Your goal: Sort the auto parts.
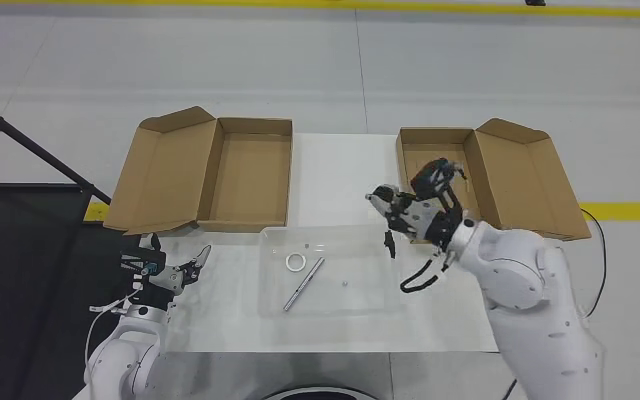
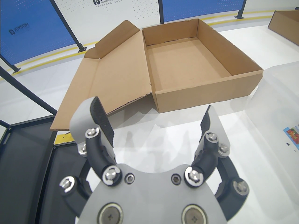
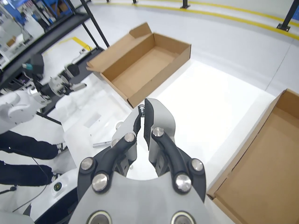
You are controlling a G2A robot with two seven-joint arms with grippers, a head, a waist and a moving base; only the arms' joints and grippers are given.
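Landmark for these notes is the clear tray [image 1: 362, 298], sitting mid-way along the white table [image 1: 330, 170]. My right gripper [image 3: 143, 115] hangs above the tray's far right corner. Its fingers are pinched almost together on a small silvery part [image 3: 141, 110], held right at the tips; it looks bolt-like, but I can't make out more than that. In the top view the same gripper [image 1: 374, 197] sits between the tray and the right cardboard box [image 1: 435, 150]. That box stands just beyond the tray's far right corner with its lid folded outward. My left gripper [image 2: 151, 117] is off the tray's left end, well above the table, fingers spread wide with nothing between them. The top view shows it [image 1: 180, 250] well apart from the tray's contents. Inside the tray's left half lies a metal rod [image 1: 303, 284], angled, with a white ring [image 1: 295, 262] just beside its far end. A tiny speck [image 1: 344, 283] near the tray's centre is too small to identify. The left cardboard box [image 1: 245, 170] stands beyond the tray's far left corner, lid flat open away from the tray.
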